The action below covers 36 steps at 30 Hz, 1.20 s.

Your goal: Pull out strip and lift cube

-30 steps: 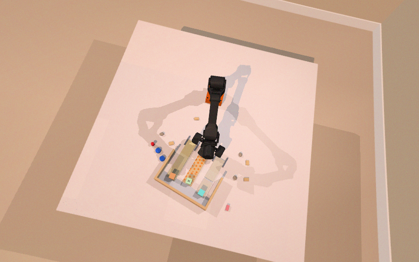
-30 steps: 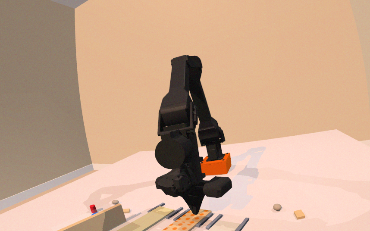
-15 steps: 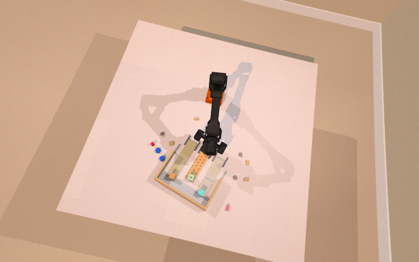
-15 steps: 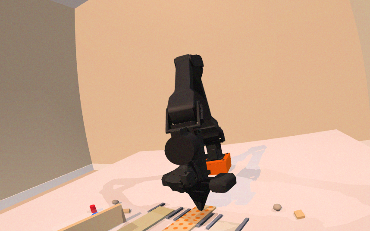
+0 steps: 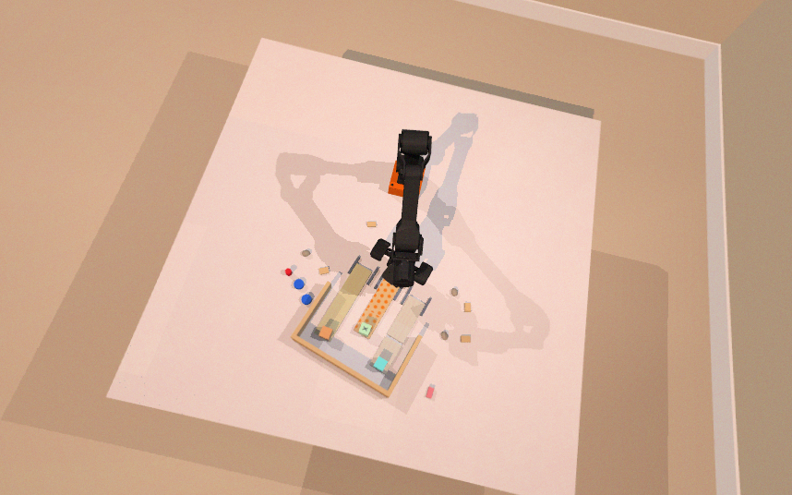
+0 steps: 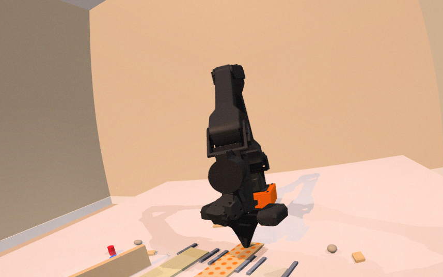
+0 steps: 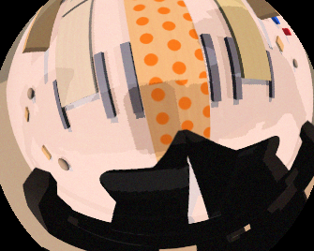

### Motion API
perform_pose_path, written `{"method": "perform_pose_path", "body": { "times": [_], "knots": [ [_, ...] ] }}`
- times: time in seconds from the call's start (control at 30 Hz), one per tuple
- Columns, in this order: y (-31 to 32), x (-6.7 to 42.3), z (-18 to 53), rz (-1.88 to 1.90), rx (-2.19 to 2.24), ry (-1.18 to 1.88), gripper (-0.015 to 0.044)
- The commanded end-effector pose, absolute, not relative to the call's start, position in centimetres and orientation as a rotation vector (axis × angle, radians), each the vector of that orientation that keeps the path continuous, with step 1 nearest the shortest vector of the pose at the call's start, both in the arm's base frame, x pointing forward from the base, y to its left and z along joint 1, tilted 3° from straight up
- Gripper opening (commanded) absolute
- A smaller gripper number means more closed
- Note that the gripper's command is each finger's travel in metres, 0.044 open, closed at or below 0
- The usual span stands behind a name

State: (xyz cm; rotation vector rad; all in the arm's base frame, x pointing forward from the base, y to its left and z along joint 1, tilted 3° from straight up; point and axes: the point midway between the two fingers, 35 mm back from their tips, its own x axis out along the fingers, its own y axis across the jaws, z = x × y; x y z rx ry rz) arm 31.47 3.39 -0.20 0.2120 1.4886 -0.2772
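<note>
- Tan walls and a tan floor surrounded a pale pink table (image 5: 214, 344), seen from above with its near edge toward the bottom of the top view.
- The black arm (image 5: 410, 202) reached from its orange base (image 5: 394, 183), set around the table's middle toward the far edge, down toward the near edge.
- A wooden three-sided frame (image 5: 350, 371) lay toward the near edge, its open side facing the arm; three strips ran side by side out of it between short grey rails (image 6: 255, 265).
- The orange dotted strip (image 5: 380, 304) lay in the middle lane, in one piece as far as could be seen, its arm-side end under the gripper.
- The two outer strips, an olive one (image 5: 343, 301) and a pale one (image 5: 405, 319), each showed breaks in tone along their length.
- The gripper (image 6: 246, 243) pointed straight down, its fingers pressed together into one tip that met the dotted strip's end; whether it pinched the strip could not be told.
- The labelled cube (image 5: 364, 329), light green with a dark X, sat on the dotted strip's far end, inside the frame's mouth.
- An orange cube (image 5: 325, 332) and a teal cube (image 5: 380, 364) sat on the outer strips.
</note>
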Motion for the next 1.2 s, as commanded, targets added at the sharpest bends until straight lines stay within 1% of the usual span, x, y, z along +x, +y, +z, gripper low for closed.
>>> {"method": "perform_pose_path", "body": {
  "times": [0.0, 1.17],
  "knots": [
    [3.5, 30.5, -0.6, -0.281, 0.212, 1.507, 0.0000],
    [5.3, 25.2, -1.0, -0.280, 0.213, 1.512, 0.0000]
  ]
}}
